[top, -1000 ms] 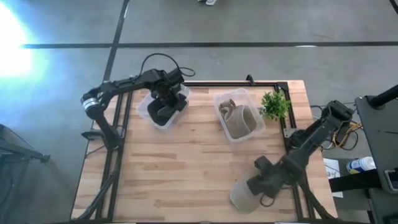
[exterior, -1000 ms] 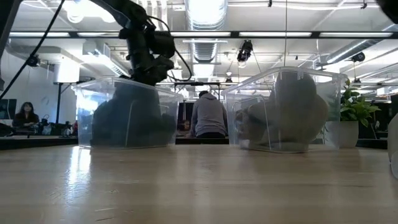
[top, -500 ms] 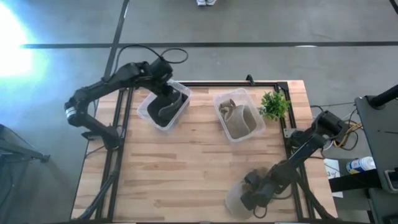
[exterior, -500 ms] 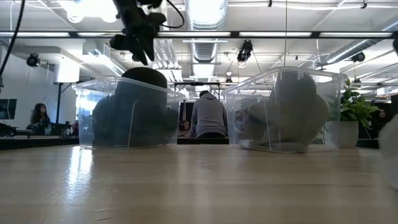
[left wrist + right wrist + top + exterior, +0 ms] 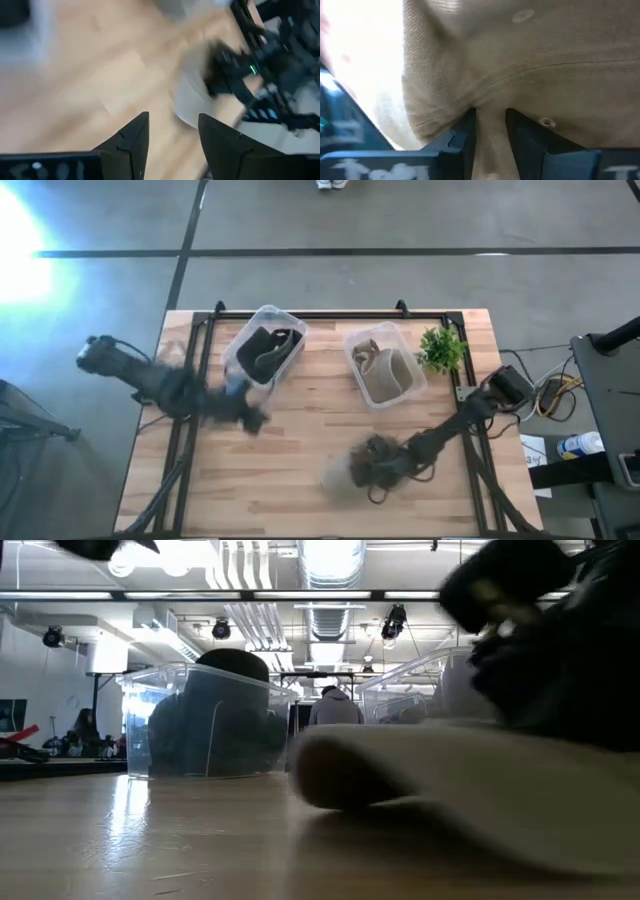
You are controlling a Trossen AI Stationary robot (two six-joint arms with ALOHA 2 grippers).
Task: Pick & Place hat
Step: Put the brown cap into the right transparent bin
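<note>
A beige corduroy hat (image 5: 338, 474) is near the table's front edge, with my right gripper (image 5: 368, 467) shut on it; in the low view the hat (image 5: 450, 790) fills the right foreground. A black hat (image 5: 264, 350) lies inside the clear left bin (image 5: 236, 352). My left gripper (image 5: 247, 416) is blurred over the table just in front of that bin. Its fingers stand open (image 5: 172, 135) with nothing between them. My right gripper pinches a raised fold of the hat's beige cloth (image 5: 490, 106) between its two fingers. It comes at the hat from the table's right side, slanting down. The hat stretches away from the fingers toward the table's left, low over the wood; whether it touches the table I cannot tell.
A second clear bin (image 5: 385, 366) with beige hats stands at the back middle. A small green plant (image 5: 441, 348) is beside it on the right. Bare wood (image 5: 300, 420) lies between the two grippers. People show in the room beyond the table.
My left gripper has let go of the black hat in the left bin, risen out of it and swung toward the table's near edge. My right gripper has carried the beige hat along the near edge toward the table's left.
</note>
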